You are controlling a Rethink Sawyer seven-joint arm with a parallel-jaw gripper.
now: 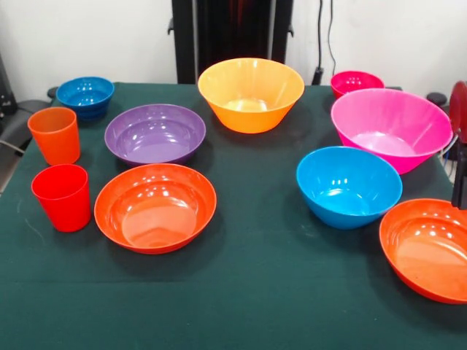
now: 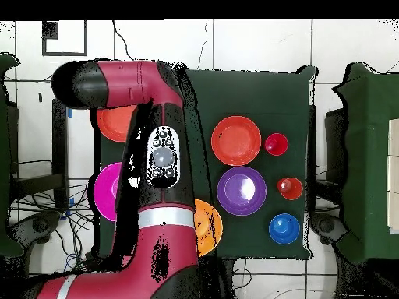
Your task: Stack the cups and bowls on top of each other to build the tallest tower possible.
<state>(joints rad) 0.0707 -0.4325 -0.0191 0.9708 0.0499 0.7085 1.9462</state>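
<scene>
All bowls stand apart on the green cloth. The large pink bowl [image 1: 390, 127] is at the right and holds nothing. Round it are a small pink-red bowl [image 1: 356, 82], a blue bowl [image 1: 348, 186] and a red-orange bowl [image 1: 430, 248]. The yellow-orange bowl [image 1: 250, 93] is at the far middle. On the left are the purple bowl [image 1: 155, 133], a second red-orange bowl [image 1: 155, 208], a small blue bowl [image 1: 85, 95], the orange cup [image 1: 55, 135] and the red cup [image 1: 62, 197]. A dark part at the right edge beside the pink bowl seems to be my gripper [image 1: 460, 182].
In the overhead view the red arm [image 2: 160, 163] covers the left half of the table [image 2: 257, 93] and hides parts of the pink bowl [image 2: 105, 191], the yellow-orange bowl [image 2: 210, 227] and a red-orange bowl [image 2: 115, 124]. The pedestal [image 1: 232, 33] stands at the far side.
</scene>
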